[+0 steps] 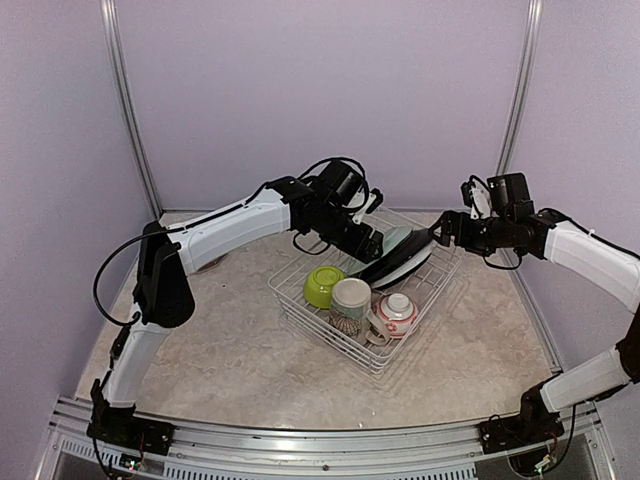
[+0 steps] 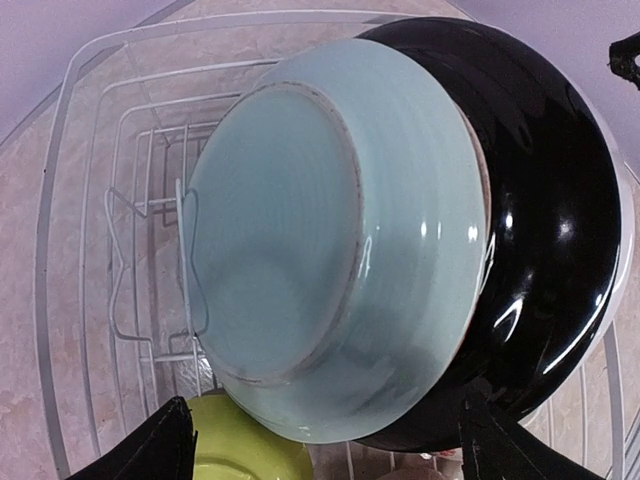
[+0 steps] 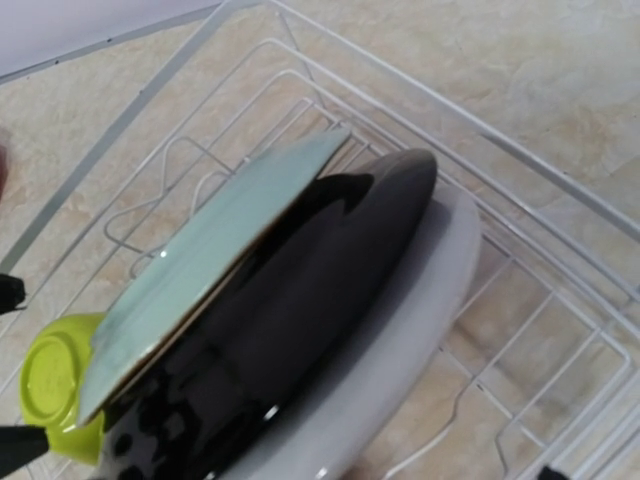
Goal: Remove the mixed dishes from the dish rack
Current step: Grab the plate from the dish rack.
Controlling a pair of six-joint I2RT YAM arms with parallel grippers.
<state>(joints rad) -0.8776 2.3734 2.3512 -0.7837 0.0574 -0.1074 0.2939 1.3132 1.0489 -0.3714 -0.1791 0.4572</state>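
Top external: beige marbled table [image 1: 230,350] (lilac walls [image 1: 320,90]).

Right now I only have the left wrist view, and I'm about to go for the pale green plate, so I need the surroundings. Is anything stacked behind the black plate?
Observer: Yes. The right wrist view shows a white plate leaning behind the black plate.
Operator: Where is the other arm?
Observer: From above, the right gripper is open, close by the plates' right edge. The left gripper is on the opposite side.
Operator: What else is in the rack?
Observer: Besides the lime bowl you can see, a cream mug and a small white-and-red bowl sit at the near end of the dish rack.
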